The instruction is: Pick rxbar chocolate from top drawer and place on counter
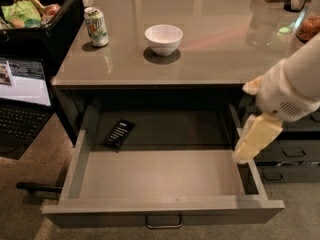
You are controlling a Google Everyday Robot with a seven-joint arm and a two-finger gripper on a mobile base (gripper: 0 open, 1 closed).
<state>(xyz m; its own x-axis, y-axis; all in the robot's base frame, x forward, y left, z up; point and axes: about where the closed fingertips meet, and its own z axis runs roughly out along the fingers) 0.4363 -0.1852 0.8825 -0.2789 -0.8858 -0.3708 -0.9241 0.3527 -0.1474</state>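
Observation:
The rxbar chocolate (119,134) is a flat black wrapped bar with white lettering. It lies on the floor of the top drawer (162,204), near the back left corner. The grey drawer is pulled wide open, with its metal handle at the front. The glossy grey-beige counter (220,49) spans above it. My gripper (243,155) hangs from the white arm at the right. It points down over the drawer's right wall, far to the right of the bar and apart from it. It holds nothing that I can see.
On the counter stand a green-and-white soda can (96,27) and a white bowl (163,38). A black bin of snacks (35,14) sits at the left above a laptop (22,99). Narrower dark drawers (292,151) stand at the right. Containers (305,14) sit at the counter's back right.

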